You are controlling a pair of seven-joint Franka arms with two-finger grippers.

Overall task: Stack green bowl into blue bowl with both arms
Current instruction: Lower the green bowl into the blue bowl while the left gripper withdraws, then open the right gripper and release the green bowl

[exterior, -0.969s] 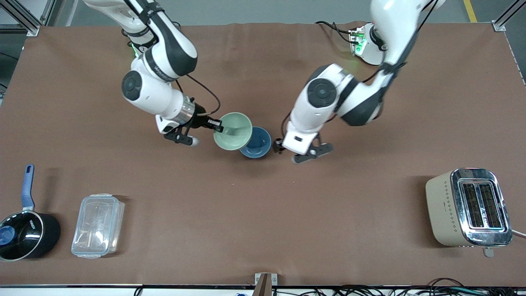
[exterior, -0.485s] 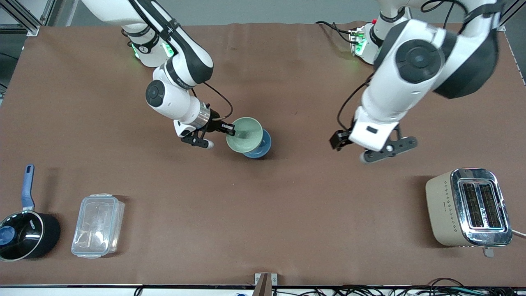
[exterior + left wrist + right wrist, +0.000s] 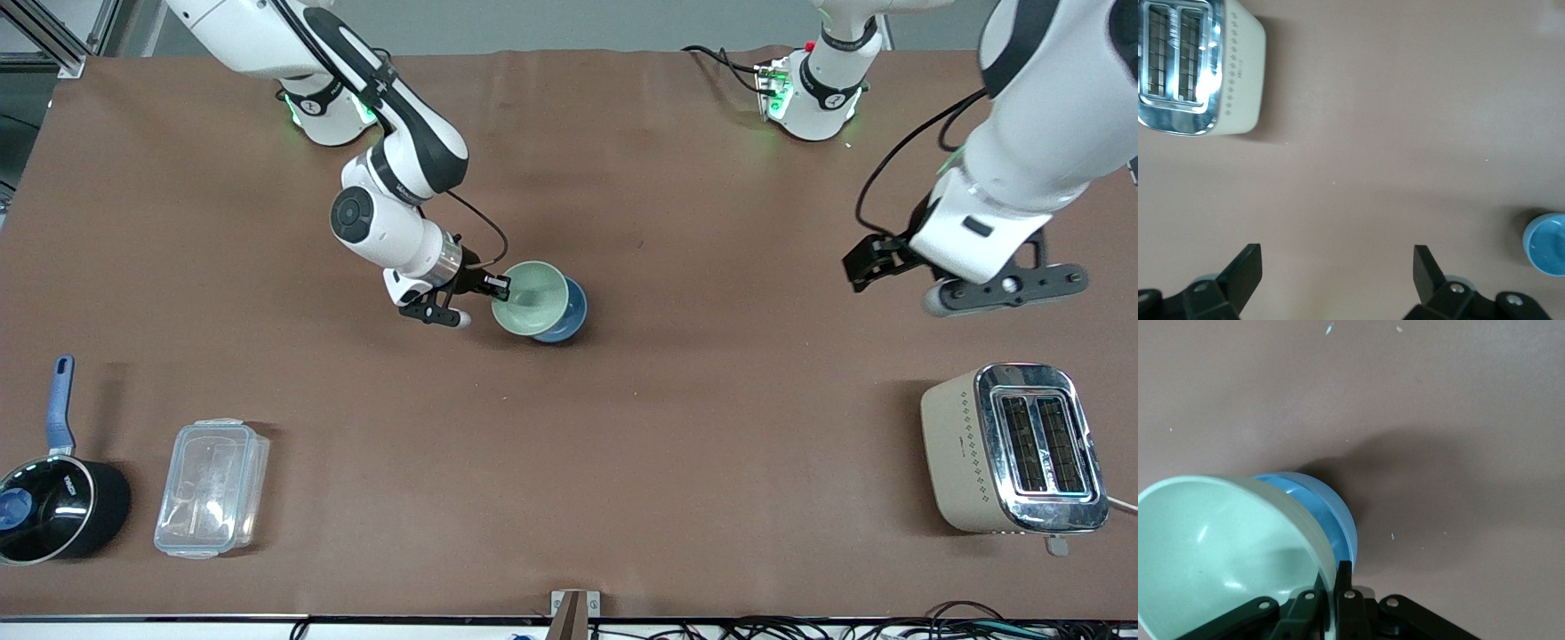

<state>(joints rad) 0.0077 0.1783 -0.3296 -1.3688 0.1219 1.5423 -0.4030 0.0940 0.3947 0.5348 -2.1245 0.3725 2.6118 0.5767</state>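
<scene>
The pale green bowl is tilted, its lower part inside the sky-blue bowl that stands on the brown table mid-way between the arms. My right gripper is shut on the green bowl's rim on the side toward the right arm's end. In the right wrist view the green bowl leans into the blue bowl, with the fingers pinching its rim. My left gripper is open and empty, raised over bare table toward the left arm's end. The left wrist view shows the blue bowl at its edge.
A beige toaster stands near the front camera at the left arm's end; it also shows in the left wrist view. A black saucepan with a blue handle and a clear plastic box sit near the front at the right arm's end.
My right gripper has carried the green bowl lower into the blue bowl. My left arm has swung away from the bowls toward its own end of the table and risen.
</scene>
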